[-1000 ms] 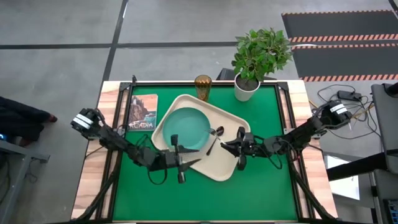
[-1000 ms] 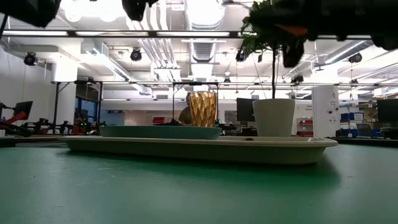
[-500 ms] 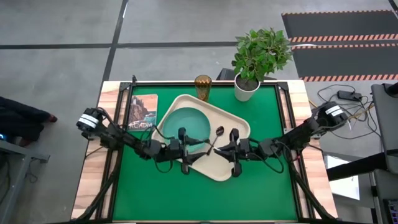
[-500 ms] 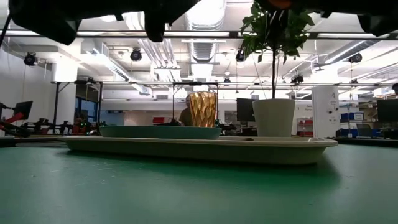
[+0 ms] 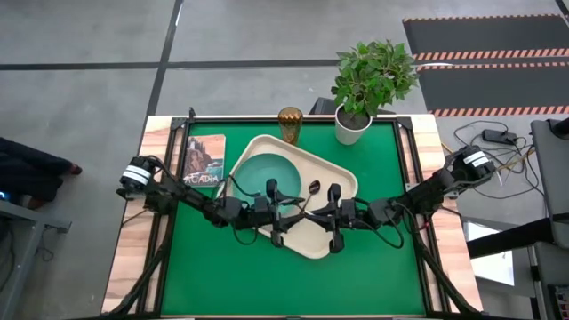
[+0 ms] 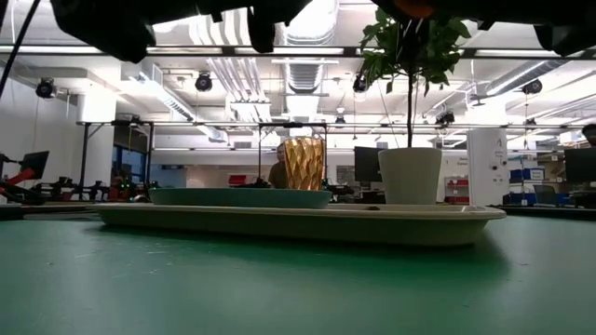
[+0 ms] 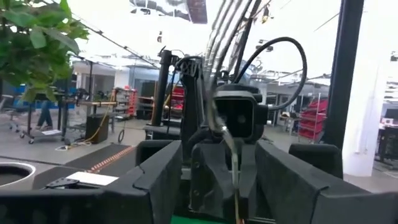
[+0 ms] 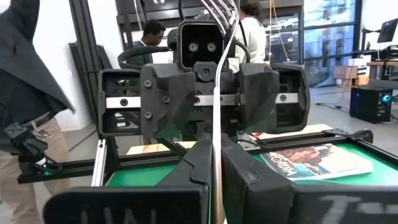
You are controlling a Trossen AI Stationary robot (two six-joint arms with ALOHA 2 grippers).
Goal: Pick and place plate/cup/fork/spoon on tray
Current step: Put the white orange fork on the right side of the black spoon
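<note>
The cream tray (image 5: 307,240) lies slantwise mid-table, with the teal plate (image 5: 271,173) and the dark spoon (image 5: 313,187) resting on it. The amber cup (image 5: 290,123) stands on the table beyond the tray's far corner. My two grippers face each other, level, above the tray's near part. My right gripper (image 5: 313,216) is shut on the fork (image 8: 216,93). My left gripper (image 5: 286,213) is open, and its fingers (image 7: 155,180) stand wide on either side of the fork (image 7: 234,168) and the right fingertips. The fork's red handle is hidden. My right gripper pinches the fork's thin metal neck (image 8: 215,155) between its two fingers. The fingers are level and come from the table's right. The fork shows edge-on and slants up out of the fingertips, its tines (image 8: 214,9) toward the left gripper. It is lifted clear above the tray.
A picture-covered book (image 5: 204,160) lies left of the tray. A white plant pot (image 5: 353,124) stands at the far edge, right of the cup. Bare green mat lies along the near edge. People (image 8: 149,37) stand in the room beyond the table's left side.
My left gripper has gone toward the table's right edge, over the tray's near part, up to the right gripper. My right gripper went a little toward the left edge, then stayed. The plate, spoon and cup have not moved.
</note>
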